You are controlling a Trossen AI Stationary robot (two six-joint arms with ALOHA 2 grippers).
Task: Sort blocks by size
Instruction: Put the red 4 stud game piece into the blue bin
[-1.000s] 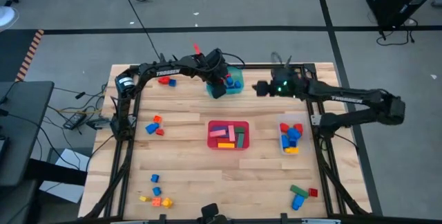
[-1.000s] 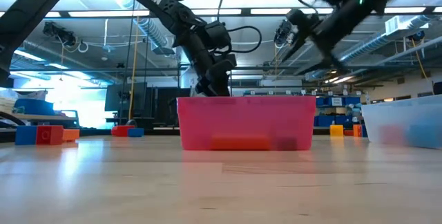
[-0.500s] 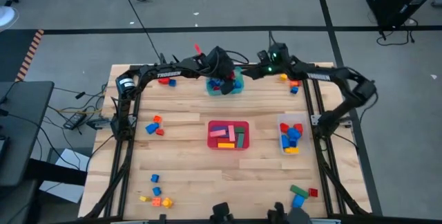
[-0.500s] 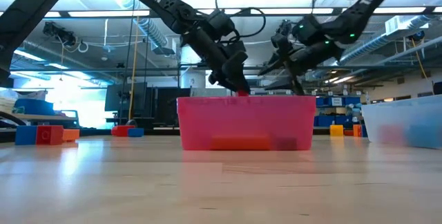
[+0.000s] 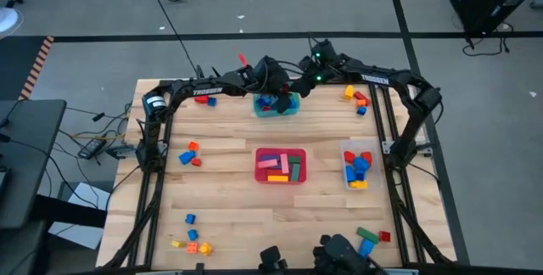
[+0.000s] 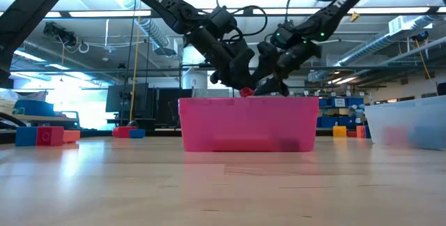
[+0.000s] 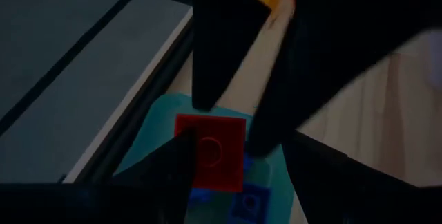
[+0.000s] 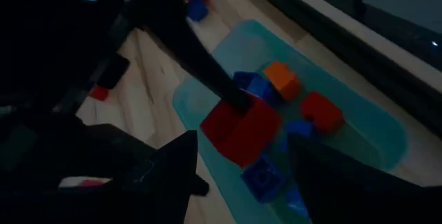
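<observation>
Both arms are gathered at the far edge of the desk (image 5: 229,182), over the teal tub (image 5: 277,105). A red block (image 7: 210,151) is hung above the tub's interior, pinched by the jaws of the left gripper (image 5: 270,97); in the left wrist view 1 finger is seen on the block's edge. The right gripper (image 5: 299,86) is pointed at the same block from the opposite side. Its jaws are spread, with the red block (image 8: 242,128) lying straight ahead in the gap between them, not yet touched as far as can be told.

The key relation: the block sits between the 2 grippers, the left one on its left side, the right one just beside it on the right. No clear long axis is shown; the block reads roughly square from the left wrist view.

Below it, inside the tub, several small blocks are seen: blue ones (image 8: 262,179), an orange one (image 8: 283,79) and a red one (image 8: 321,110).

Likely a handover or a drop into the tub is under way; which one cannot be told. Elsewhere, the red tub (image 5: 281,179) at desk centre and the clear tub (image 5: 345,154) on the right already hold blocks, and loose blocks (image 5: 191,155) are left on the left side.
</observation>
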